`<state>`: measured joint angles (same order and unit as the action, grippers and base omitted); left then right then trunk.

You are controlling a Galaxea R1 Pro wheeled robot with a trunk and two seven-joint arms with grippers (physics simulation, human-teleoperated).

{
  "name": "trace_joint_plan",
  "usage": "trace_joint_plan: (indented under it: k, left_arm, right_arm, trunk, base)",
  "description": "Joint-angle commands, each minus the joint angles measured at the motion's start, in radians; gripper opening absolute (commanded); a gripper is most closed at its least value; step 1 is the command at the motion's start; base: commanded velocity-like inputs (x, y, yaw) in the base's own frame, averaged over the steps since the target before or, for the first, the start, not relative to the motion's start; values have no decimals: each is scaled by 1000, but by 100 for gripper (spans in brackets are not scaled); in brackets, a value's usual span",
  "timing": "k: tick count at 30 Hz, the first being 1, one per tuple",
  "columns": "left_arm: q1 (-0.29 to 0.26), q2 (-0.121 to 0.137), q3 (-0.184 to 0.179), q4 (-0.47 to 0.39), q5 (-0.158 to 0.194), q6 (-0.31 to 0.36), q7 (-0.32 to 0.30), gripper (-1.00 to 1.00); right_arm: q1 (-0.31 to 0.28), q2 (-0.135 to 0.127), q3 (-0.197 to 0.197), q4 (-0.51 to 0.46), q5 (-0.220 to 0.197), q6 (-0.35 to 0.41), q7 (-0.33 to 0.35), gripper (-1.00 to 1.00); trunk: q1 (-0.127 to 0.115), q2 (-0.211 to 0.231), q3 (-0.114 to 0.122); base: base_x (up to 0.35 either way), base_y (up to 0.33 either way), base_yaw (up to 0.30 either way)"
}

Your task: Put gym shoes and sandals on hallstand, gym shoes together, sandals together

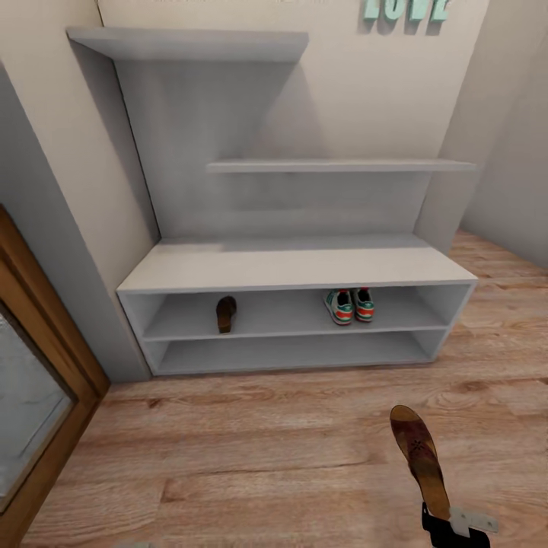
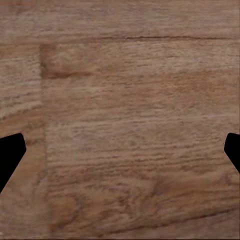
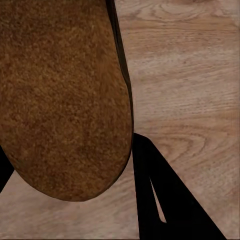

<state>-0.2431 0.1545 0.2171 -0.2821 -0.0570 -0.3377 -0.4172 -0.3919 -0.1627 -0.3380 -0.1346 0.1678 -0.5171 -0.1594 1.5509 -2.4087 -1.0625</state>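
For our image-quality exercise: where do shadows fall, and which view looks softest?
Head view: even light, soft shadows under the hallstand shelves. Right wrist view: held sandal close, grainy, casting no clear shadow on the floor. Left wrist view: smeared wood grain, softest.

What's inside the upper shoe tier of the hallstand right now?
The hallstand's upper tier holds one sandal at left and both gym shoes side by side at right. Its back corners are shadowed, but nothing else shows there.

Raised teal block letters [image 1: 405, 7] on the cream wall above the pale grey shelving, cut off by the frame's top edge; lower halves look like "LOVE", not certain. No other readable text, labels or numbers.
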Motion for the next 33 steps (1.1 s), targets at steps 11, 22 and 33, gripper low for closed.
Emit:
trace_joint_plan:
  k: [11,22,33]
  left_arm:
    - [-1,0,37,1,-8,-4,-6,100]
    - [-1,0,42,0,-10,-4,-6,100]
    - [-1,0,42,0,-10,-6,-8,100]
  right_arm:
    - [-1,0,-4,1,6,-3,-5,-100]
    - [-1,2,-4,1,6,-3,-6,-100]
    - [-1,2,-4,1,6,-3,-6,-100]
  trunk:
    - [-1,0,-1]
    - [-1,0,-1]
    - [-1,0,-1]
  base:
    - [-150,261,113]
    - [-3,88,9]
    - [46,151,0]
